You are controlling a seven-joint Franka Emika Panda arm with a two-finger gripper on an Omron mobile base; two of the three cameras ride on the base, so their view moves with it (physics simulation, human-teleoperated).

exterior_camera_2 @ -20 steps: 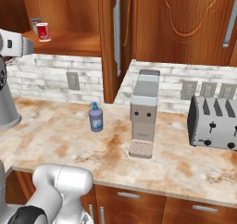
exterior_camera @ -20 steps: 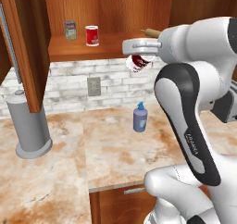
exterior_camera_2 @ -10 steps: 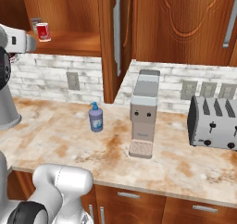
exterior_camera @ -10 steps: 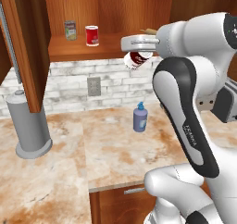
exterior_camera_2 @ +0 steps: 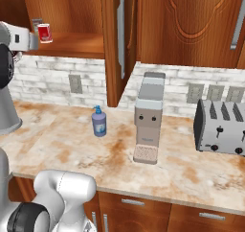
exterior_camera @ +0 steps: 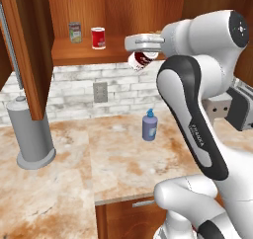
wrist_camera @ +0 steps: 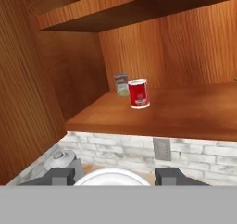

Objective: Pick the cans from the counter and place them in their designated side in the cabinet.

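Note:
My gripper (exterior_camera: 142, 51) hangs level with the cabinet (exterior_camera: 69, 54) shelf, to the right of what stands on it. It is shut on the dark red can (exterior_camera: 139, 61) with white label bands, which is tilted. In the hand view this can's pale end (wrist_camera: 111, 179) sits between the fingertips (wrist_camera: 169, 176). The bright red can (exterior_camera: 98, 38) stands upright on the shelf, and it shows too in the right base view (exterior_camera_2: 44, 33) and the hand view (wrist_camera: 139, 93). Below lies the mottled counter (exterior_camera: 123, 169).
A pale greenish-labelled can (exterior_camera: 74, 32) stands left of and behind the bright red one. The cabinet door (exterior_camera: 24, 50) hangs open at left. On the counter are a blue soap bottle (exterior_camera: 149, 126), a grey cylinder (exterior_camera: 32, 139), a coffee machine (exterior_camera_2: 148, 125) and a toaster (exterior_camera_2: 222, 125).
The gripper has carried the dark red can slightly left and up toward the shelf. Nothing else has moved.

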